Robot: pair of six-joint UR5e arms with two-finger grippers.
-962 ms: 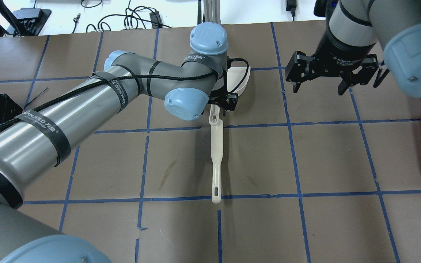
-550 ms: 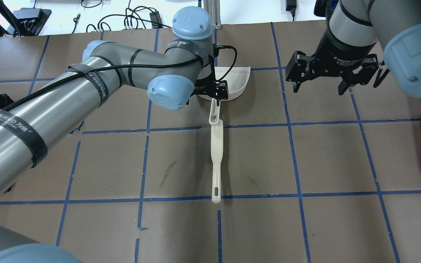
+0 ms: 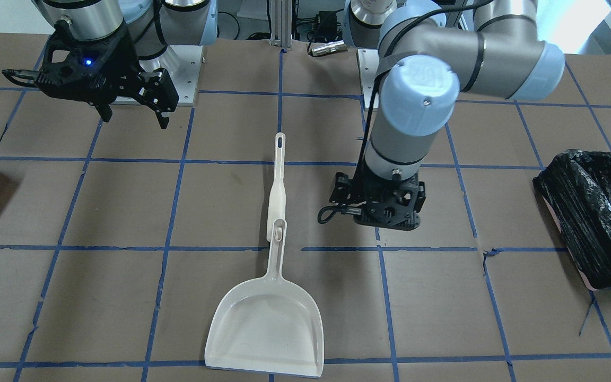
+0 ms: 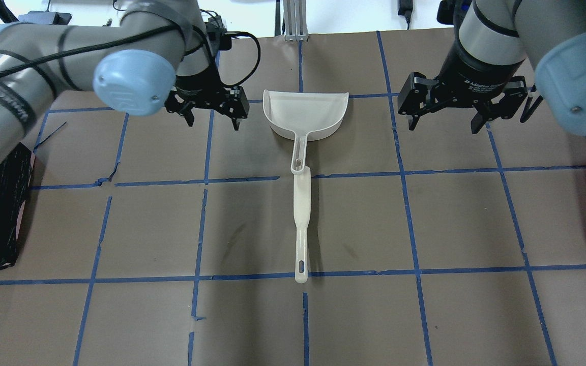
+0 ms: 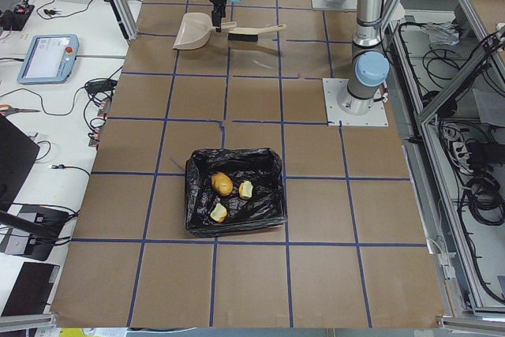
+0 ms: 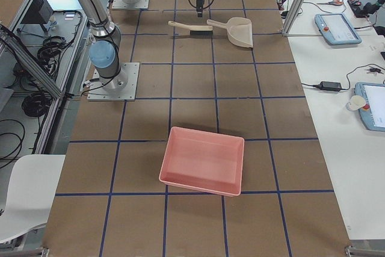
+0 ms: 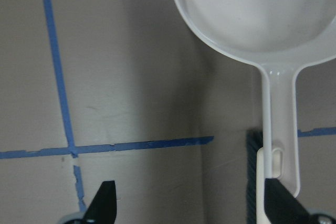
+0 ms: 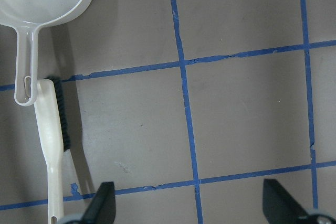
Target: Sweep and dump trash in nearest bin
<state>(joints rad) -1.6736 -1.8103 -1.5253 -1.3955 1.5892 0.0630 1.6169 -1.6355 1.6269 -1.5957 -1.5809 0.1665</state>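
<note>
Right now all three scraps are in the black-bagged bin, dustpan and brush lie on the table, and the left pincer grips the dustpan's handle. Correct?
No. The left pincer grips nothing: the overhead view shows it open, beside the dustpan and apart from it. The scraps are in the bin, and the brush lies on the table.

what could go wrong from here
The left gripper, open, hangs beside the dustpan; a sideways move might knock it, or the brush lying against its handle. The left arm is clear of the bin, but a low move over to it might snag the bag that holds the trash.
</note>
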